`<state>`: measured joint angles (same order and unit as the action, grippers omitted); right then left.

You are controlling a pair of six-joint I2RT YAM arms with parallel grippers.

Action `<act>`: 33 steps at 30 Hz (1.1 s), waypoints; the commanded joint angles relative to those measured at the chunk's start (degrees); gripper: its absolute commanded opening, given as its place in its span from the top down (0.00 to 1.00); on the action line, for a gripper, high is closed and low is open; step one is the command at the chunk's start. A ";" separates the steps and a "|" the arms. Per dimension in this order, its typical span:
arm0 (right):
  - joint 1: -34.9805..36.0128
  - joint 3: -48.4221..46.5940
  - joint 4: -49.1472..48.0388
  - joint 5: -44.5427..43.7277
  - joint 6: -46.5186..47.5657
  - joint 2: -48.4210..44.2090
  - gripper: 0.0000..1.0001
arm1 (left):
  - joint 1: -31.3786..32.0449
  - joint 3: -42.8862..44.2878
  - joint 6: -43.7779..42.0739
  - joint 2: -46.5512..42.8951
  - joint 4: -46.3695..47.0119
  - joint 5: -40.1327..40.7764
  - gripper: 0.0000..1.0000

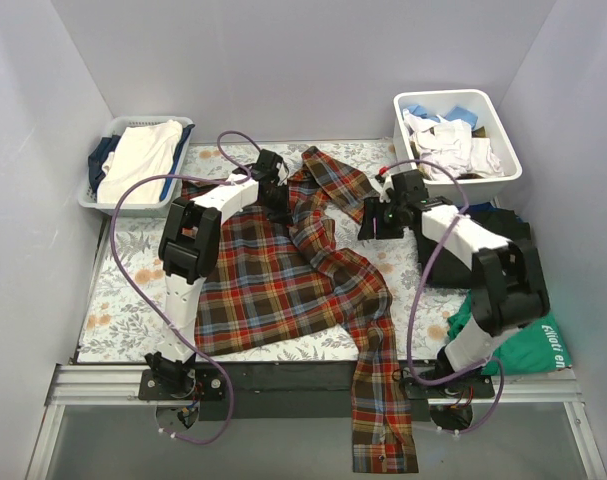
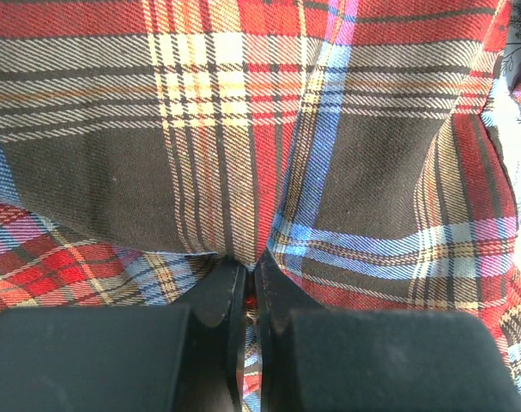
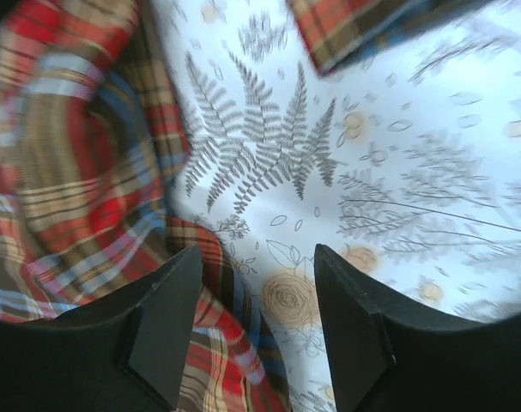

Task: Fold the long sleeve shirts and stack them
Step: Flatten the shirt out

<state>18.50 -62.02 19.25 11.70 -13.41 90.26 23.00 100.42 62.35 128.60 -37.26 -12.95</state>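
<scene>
A white lattice basket (image 1: 95, 190) was set at the far left corner of the bench (image 1: 123, 290), and a cream cloth (image 1: 138, 160) was draped over dark blue garments inside it. A white plastic bin (image 1: 503, 165) was placed at the far right corner, filled with crumpled white and blue cloths (image 1: 443, 135).

The plaid flannel shirt in red, brown, blue and yellow (image 1: 273, 280) was spread, rumpled, across the middle of the fern-and-flower cover of the bench. One sleeve (image 1: 383, 420) was left hanging over the near edge.

The left pincer (image 2: 250, 270) was pressed together on a fold of that shirt near its far edge (the fabric was seen puckering at the fingertips). The right pincer (image 3: 258, 275) was held spread above bare cover, just beside the shirt's right edge, with nothing between its fingers.

Plain black folded garments (image 1: 445, 268) were stacked at the right of the bench, partly hidden by the right arm. A green garment with white lettering (image 1: 533, 345) was found at the near right corner.
</scene>
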 commanded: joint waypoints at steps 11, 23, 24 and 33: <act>1.36 -6.01 -8.95 32.40 -4.60 18.72 0.34 | -0.42 -3.92 -1.70 -5.28 0.52 -1.11 0.94; 7.69 -14.80 -12.13 41.47 -6.89 27.69 0.52 | -0.33 -4.10 -1.79 -4.85 0.87 -2.17 0.89; 7.78 -14.45 -12.04 40.60 -7.07 26.82 0.75 | -0.42 -4.01 -1.79 -4.76 0.78 -1.91 0.89; 6.20 -7.42 -3.36 16.18 -3.03 12.87 0.99 | -0.42 -3.04 -2.32 -5.81 -0.71 4.86 0.92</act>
<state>25.78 -70.72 10.85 39.53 -19.29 112.27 22.63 97.23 61.63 126.98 -34.52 -13.67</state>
